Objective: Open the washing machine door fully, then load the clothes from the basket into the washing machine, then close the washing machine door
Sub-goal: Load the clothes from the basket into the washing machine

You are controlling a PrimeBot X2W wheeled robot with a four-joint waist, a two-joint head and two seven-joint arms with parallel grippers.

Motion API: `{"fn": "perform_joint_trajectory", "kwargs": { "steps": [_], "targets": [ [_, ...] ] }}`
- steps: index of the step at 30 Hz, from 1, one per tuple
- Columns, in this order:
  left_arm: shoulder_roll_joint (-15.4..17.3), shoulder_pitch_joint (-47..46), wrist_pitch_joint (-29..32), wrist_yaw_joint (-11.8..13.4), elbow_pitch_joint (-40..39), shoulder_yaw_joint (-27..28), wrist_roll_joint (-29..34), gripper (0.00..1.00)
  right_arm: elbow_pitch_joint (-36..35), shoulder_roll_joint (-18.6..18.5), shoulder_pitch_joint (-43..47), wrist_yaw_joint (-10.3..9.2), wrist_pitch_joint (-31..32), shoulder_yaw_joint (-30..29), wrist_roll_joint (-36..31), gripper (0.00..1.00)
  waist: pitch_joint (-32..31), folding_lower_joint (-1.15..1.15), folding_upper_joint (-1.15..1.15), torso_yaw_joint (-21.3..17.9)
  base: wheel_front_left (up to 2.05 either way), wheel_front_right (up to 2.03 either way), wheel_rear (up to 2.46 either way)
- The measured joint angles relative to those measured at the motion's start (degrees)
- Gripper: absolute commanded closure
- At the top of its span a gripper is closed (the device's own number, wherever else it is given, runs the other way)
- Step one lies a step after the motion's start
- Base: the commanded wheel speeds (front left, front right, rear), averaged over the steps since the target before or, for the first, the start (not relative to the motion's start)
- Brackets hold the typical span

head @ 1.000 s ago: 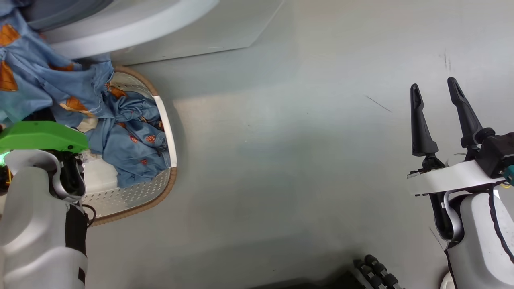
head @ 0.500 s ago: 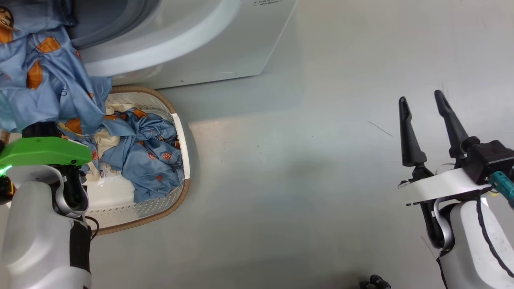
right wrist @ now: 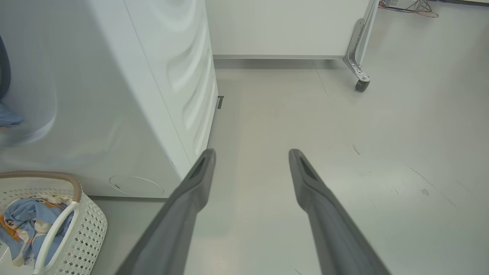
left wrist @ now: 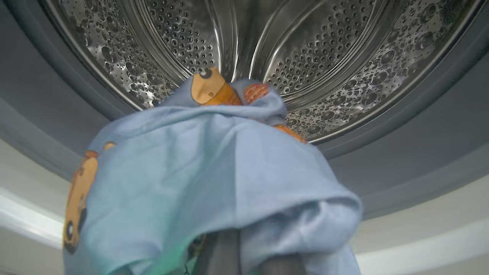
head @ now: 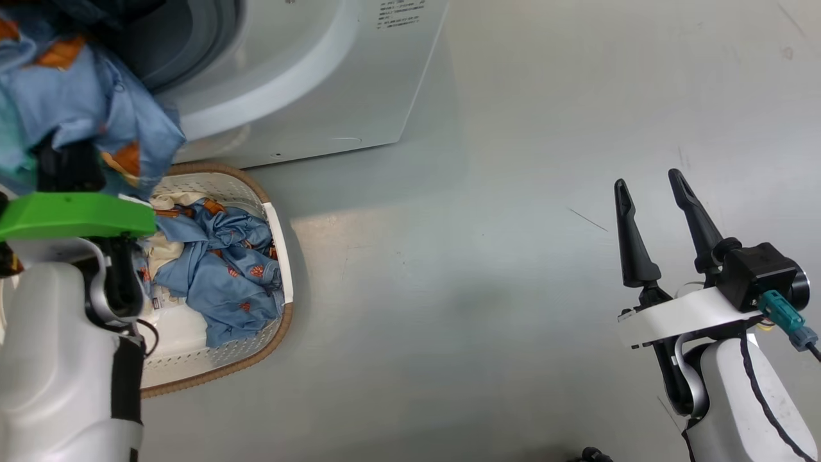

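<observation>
White front-loading washing machine [head: 333, 83] stands on grey floor [head: 481, 289]. Its mouth is uncovered, with grey gasket [left wrist: 439, 126] ringing the dimpled steel drum [left wrist: 344, 57]. Cream perforated basket [head: 218, 359] sits on the floor just in front of the machine, blue printed clothes [head: 218, 282] bunched inside. Left gripper [head: 64, 168] is raised at the drum opening, fingers pinched together on a light blue garment [left wrist: 214, 179] that drapes over and hides them. Right gripper [head: 646, 181] is well apart over bare floor, fingers spread, empty.

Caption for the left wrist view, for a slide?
Blue printed garment held before the steel drum, ringed by the grey gasket.
</observation>
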Motion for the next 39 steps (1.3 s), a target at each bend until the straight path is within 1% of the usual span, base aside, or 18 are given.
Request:
{"fn": "perform_joint_trajectory", "kwargs": {
  "steps": [3,9,14,21,24,33,36,39],
  "targets": [
    [1.6,-1.0,0.6,0.0,-1.3,0.0,0.7,1.00,0.2,0.2,0.8,0.00,0.0,0.0,0.0,0.00,-0.5,0.00,0.00,-0.6,0.00,0.00,0.00],
    [2.9,-4.9,2.7,0.1,-2.1,0.1,1.9,1.00,0.6,0.4,1.9,0.00,0.0,0.3,0.3,0.00,-1.5,0.00,0.00,-1.7,0.00,0.00,0.00],
    [4.6,-8.4,4.3,1.4,-1.5,0.5,3.0,1.00,0.8,0.6,2.0,0.00,0.0,1.3,0.5,0.00,-2.1,0.00,0.00,-2.7,0.00,0.00,0.00],
    [8.1,-14.9,5.6,3.6,2.3,1.8,4.3,1.00,0.9,0.6,2.7,0.00,0.0,1.8,0.5,0.00,-2.4,0.00,0.00,-4.6,0.00,0.00,0.00],
    [8.9,-17.6,6.3,4.1,4.2,2.3,5.2,1.00,1.1,0.7,3.4,0.00,0.0,2.2,0.8,0.00,-2.3,0.00,0.00,-5.4,0.00,0.00,0.00],
    [11.0,-24.6,7.6,4.7,9.8,1.4,6.8,1.00,1.1,0.6,4.3,0.00,0.0,2.6,1.0,0.00,-1.1,0.00,0.00,-7.3,0.00,0.00,0.00],
    [12.8,-27.2,8.6,4.7,12.1,0.8,7.8,1.00,1.1,0.6,4.5,0.00,0.0,2.7,1.0,0.00,-0.3,0.00,0.00,-8.1,0.00,0.00,0.00],
    [13.7,-29.3,8.8,4.7,13.6,0.8,8.1,1.00,1.1,0.5,4.6,0.00,0.0,2.8,1.0,0.00,0.4,0.00,0.00,-8.6,0.00,0.00,0.00]
  ]
}}
